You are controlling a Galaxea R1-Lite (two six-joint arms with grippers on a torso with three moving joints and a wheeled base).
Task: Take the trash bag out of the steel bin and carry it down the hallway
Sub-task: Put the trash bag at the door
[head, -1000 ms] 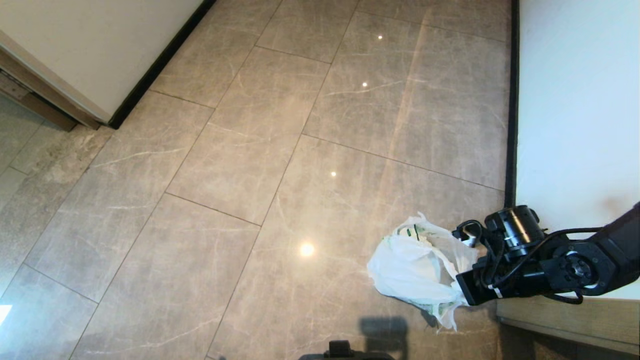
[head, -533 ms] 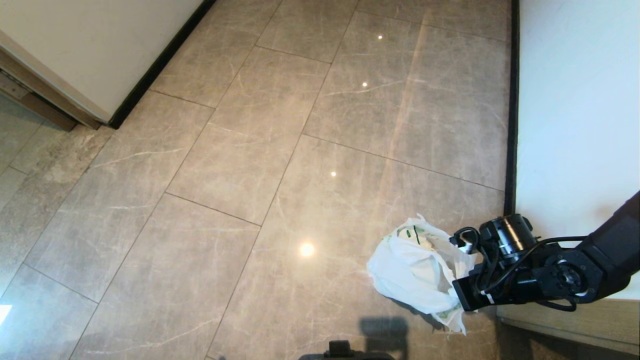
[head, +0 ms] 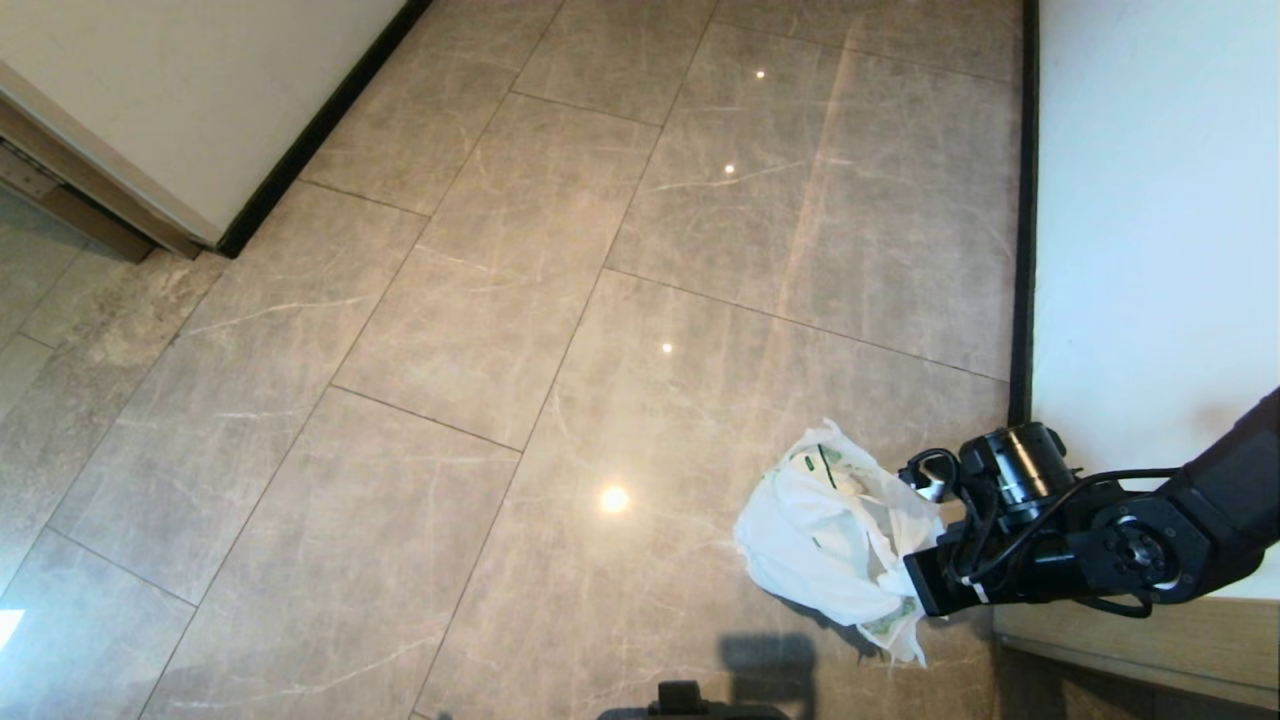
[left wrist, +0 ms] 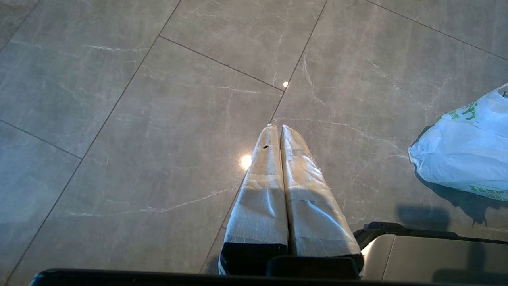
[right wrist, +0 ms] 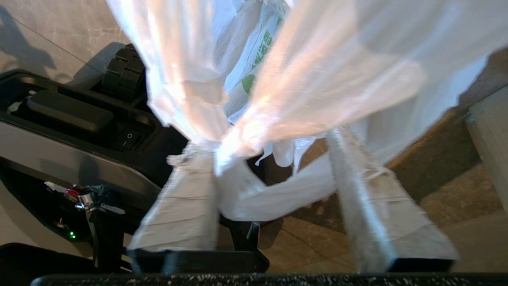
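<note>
Trash bag [head: 830, 530]: thin white plastic with green print, slumped on the glossy tile floor [head: 500, 350] of the hallway, close to the right-hand wall [head: 1150, 200] and its black baseboard [head: 1022, 250]. No steel bin shows in any view.

Right gripper [right wrist: 274, 186]: low beside the bag, at the bag's wall-side edge in the head view. Its taped fingers [right wrist: 182, 206] stand apart, with a bunched twist of the bag's film lying against one of them and a loose strip trailing across the gap. That film is not pinched, merely draped.

Left gripper [left wrist: 281, 131]: parked over bare floor, well apart from the bag, its two fingers pressed together on nothing.

Handling, as a judgement: light, limp and shapeless; the film looks slippery and easy to tear, and it will sag and swing once lifted. It holds no edge, so a pinch on flat film would likely slide off.

Where to hold: the gathered neck or loop handles, where the plastic is bunched thick.

Orientation: the body sits bulging and rounded, its longer run going from the far side toward the robot's base [head: 690, 700]; the gathered end points toward the right gripper.
</note>
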